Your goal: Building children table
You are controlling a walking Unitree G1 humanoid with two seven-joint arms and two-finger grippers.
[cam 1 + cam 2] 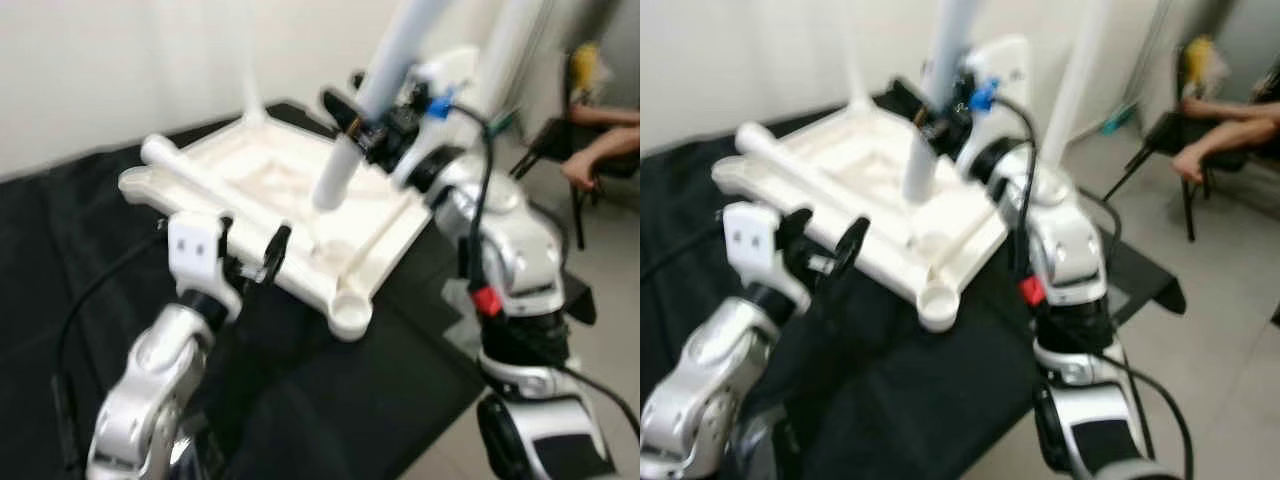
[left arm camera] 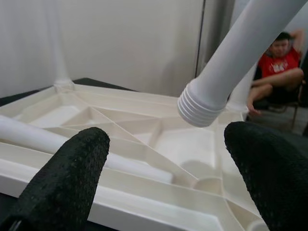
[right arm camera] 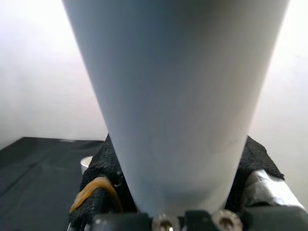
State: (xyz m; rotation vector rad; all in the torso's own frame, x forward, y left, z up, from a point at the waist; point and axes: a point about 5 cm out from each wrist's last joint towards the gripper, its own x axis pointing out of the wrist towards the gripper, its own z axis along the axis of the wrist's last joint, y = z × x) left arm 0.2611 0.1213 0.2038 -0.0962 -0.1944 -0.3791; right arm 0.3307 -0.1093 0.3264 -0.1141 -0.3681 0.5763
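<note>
While a black cloth [image 1: 60, 230] is spread underneath, the upturned white tabletop [image 1: 250, 175] is seen lying on it, ribbed underside up. A loose white leg [image 2: 43, 139] is laid along its near rim. Another white table leg [image 1: 375, 90] is clamped in the right gripper [image 1: 365, 125], threaded end [image 2: 199, 103] held above the underside. The left gripper [image 1: 250, 250] is held near the rim, fingers [image 2: 67, 178] spread wide, nothing held.

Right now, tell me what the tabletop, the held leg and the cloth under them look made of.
Tabletop: moulded white plastic, apparently; ribbed underside, slight sheen.
Held leg: the same smooth white plastic, with moulded threads at its end, gripped by the right gripper.
Cloth: matte black fabric, softly creased.
</note>
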